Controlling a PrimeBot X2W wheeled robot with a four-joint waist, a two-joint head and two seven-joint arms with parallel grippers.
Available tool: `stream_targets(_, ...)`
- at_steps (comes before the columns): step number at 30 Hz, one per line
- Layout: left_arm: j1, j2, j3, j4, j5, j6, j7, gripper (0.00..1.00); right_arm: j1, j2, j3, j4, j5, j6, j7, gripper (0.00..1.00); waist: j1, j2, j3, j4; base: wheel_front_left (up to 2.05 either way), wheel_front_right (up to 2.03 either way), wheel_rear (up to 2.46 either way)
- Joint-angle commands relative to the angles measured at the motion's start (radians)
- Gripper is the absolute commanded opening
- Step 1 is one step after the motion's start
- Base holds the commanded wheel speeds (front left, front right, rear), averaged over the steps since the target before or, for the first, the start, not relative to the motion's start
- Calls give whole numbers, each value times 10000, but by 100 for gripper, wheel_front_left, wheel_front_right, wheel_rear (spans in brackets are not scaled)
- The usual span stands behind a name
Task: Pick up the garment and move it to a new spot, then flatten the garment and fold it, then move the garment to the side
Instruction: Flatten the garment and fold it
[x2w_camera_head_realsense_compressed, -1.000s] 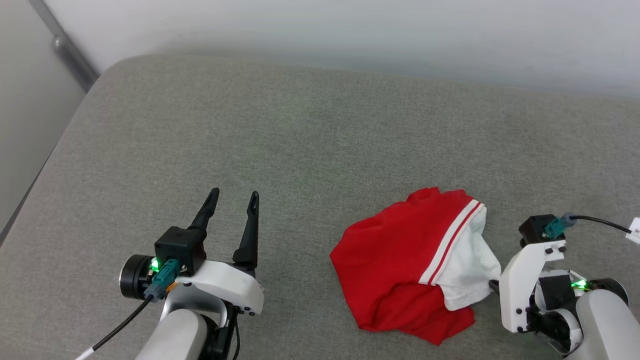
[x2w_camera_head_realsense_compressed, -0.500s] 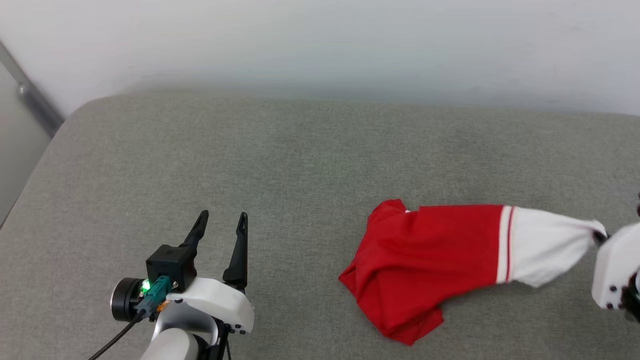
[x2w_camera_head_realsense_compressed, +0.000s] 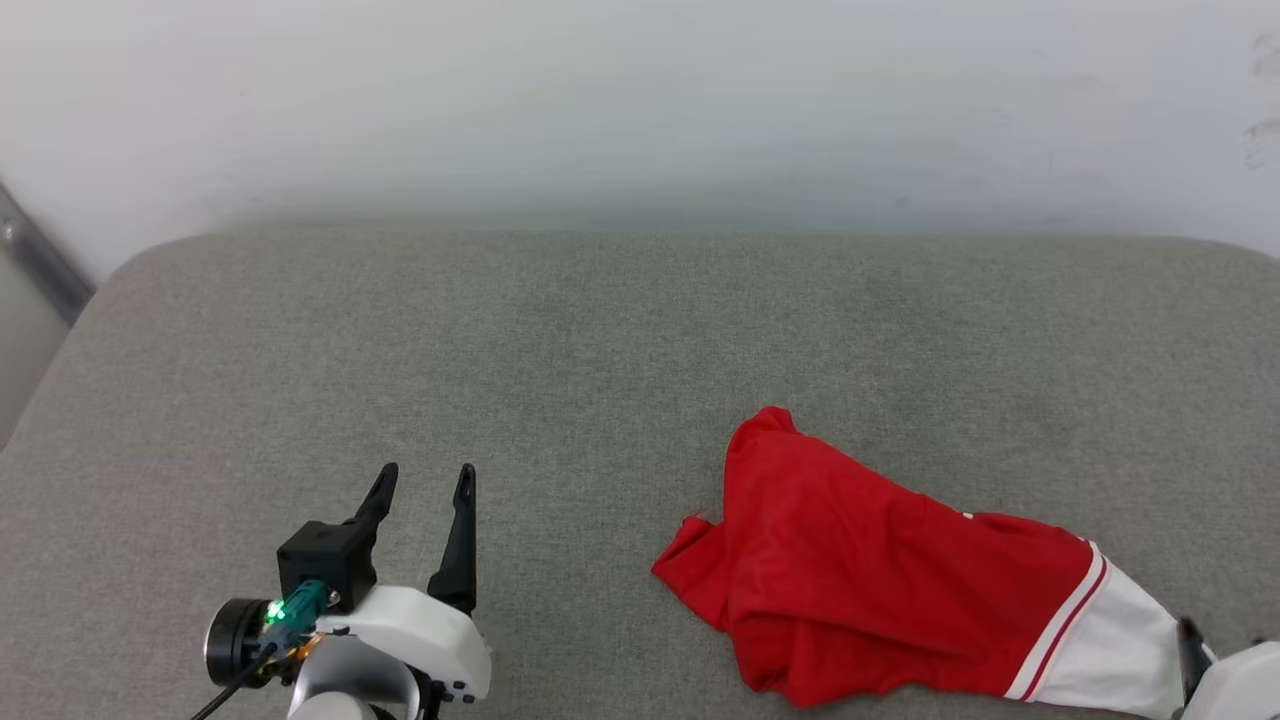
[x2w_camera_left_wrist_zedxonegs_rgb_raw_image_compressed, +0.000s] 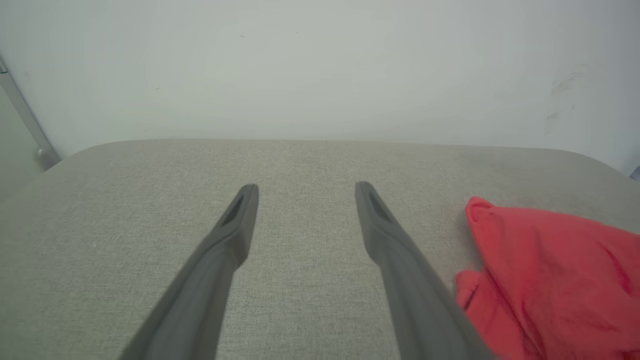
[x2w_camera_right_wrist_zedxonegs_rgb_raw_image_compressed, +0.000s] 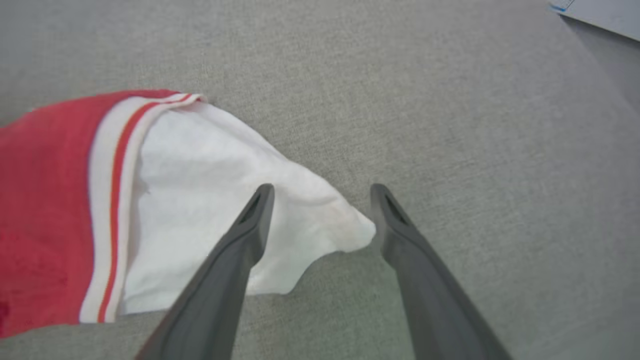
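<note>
The garment (x2w_camera_head_realsense_compressed: 880, 590), a red T-shirt with a white sleeve and a red-white striped seam, lies crumpled on the grey cushion at the lower right of the head view. Its white sleeve (x2w_camera_right_wrist_zedxonegs_rgb_raw_image_compressed: 210, 200) stretches out toward my right gripper (x2w_camera_right_wrist_zedxonegs_rgb_raw_image_compressed: 322, 192), which stands open with the sleeve's tip lying loose between its fingers. A bit of that gripper (x2w_camera_head_realsense_compressed: 1195, 650) shows at the head view's bottom right corner. My left gripper (x2w_camera_head_realsense_compressed: 425, 482) is open and empty at the lower left, well left of the garment (x2w_camera_left_wrist_zedxonegs_rgb_raw_image_compressed: 550, 270).
The grey cushioned surface (x2w_camera_head_realsense_compressed: 560, 350) runs back to a pale wall (x2w_camera_head_realsense_compressed: 640, 110). A grey metal bar (x2w_camera_head_realsense_compressed: 35, 265) stands at the far left. A pale flat thing (x2w_camera_right_wrist_zedxonegs_rgb_raw_image_compressed: 600, 12) lies at the right wrist view's top right corner.
My right gripper dragged the garment by its white sleeve to the right, stretching it out, then opened and let the sleeve go. The head view tilted up and shifted. The left gripper stayed open.
</note>
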Motion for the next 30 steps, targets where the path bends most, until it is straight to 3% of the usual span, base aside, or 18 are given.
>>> stream_targets(1,133,45,30,-33,-29,58,3,100,-167,41,37,-91,-154,-7,-269,100,0,0,-120,-39,0,0,0)
stream_targets(6,422,79,60,-128,-99,198,35,100,-340,251,519,-562,-508,-7,-2150,100,0,0,-376,-111,0,0,0)
stream_targets(7,560,134,83,-136,-107,263,53,100,-325,339,1126,-971,-529,-7,-2788,100,0,0,-506,-132,0,0,0)
stream_targets(12,720,168,74,-138,-95,377,68,100,54,444,2208,-1790,-458,-8,-3394,100,0,0,-650,-129,0,0,0)
stream_targets(25,1006,387,199,-66,-184,583,118,100,1479,563,3945,-4037,-202,-8,-3243,100,0,0,-755,-578,0,0,0)
stream_targets(30,391,374,-90,25,-190,220,376,100,1574,564,4078,-4614,-79,-8,-2991,100,0,0,-567,-850,0,0,0)
